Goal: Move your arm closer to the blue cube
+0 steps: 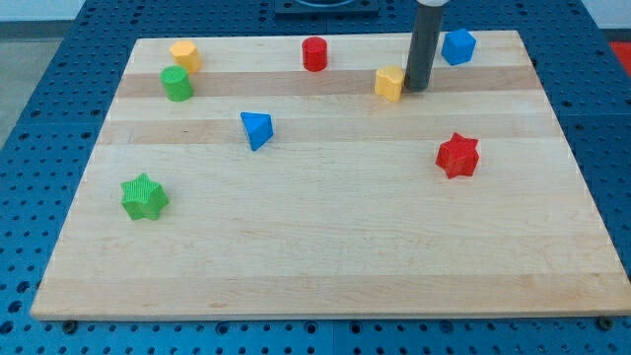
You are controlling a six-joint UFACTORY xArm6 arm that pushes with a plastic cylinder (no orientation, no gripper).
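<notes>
The blue cube [457, 46] sits near the top right of the wooden board [325, 247]. My tip [417, 88] is down on the board, a short way to the lower left of the blue cube and not touching it. A yellow block [390, 84] lies right beside my tip on its left, close enough that I cannot tell if they touch.
A red cylinder [315, 53] stands at the top middle. A yellow hexagonal block and a green cylinder [177, 84] are at the top left. A blue triangular block [256, 129], a red star [457, 155] and a green star [144, 196] lie lower down.
</notes>
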